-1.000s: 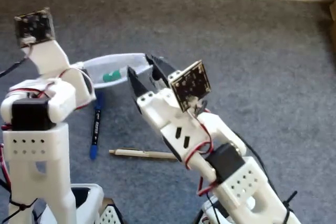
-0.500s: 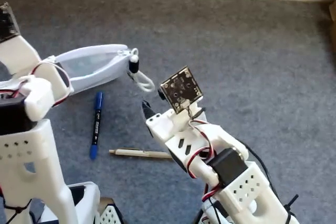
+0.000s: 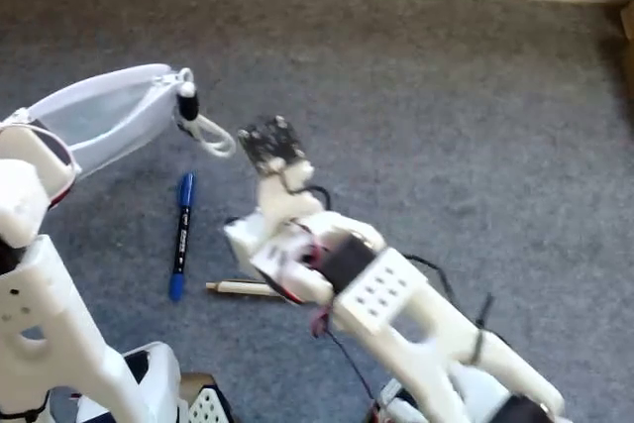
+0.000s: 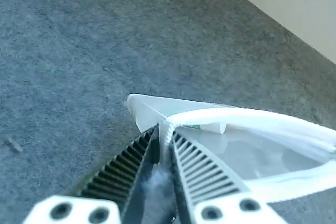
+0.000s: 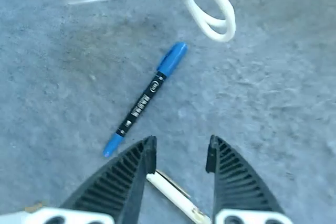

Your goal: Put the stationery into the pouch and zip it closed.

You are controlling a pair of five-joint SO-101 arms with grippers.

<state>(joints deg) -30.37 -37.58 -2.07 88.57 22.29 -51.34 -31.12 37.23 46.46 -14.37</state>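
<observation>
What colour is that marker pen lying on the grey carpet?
The marker pen is black with blue cap and tail; clearest in the right wrist view.

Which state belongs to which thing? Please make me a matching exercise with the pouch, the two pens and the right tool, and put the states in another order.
Things:
1. pouch
2. blue pen
3. cream pen
4. right tool

States:
A. lies on the grey surface, one end hidden under the right arm
B. open
C. clamped at its edge by the left tool
D. lies on the grey surface, whole length in sight

Pairs: 1-C; 2-D; 3-A; 4-B
</observation>
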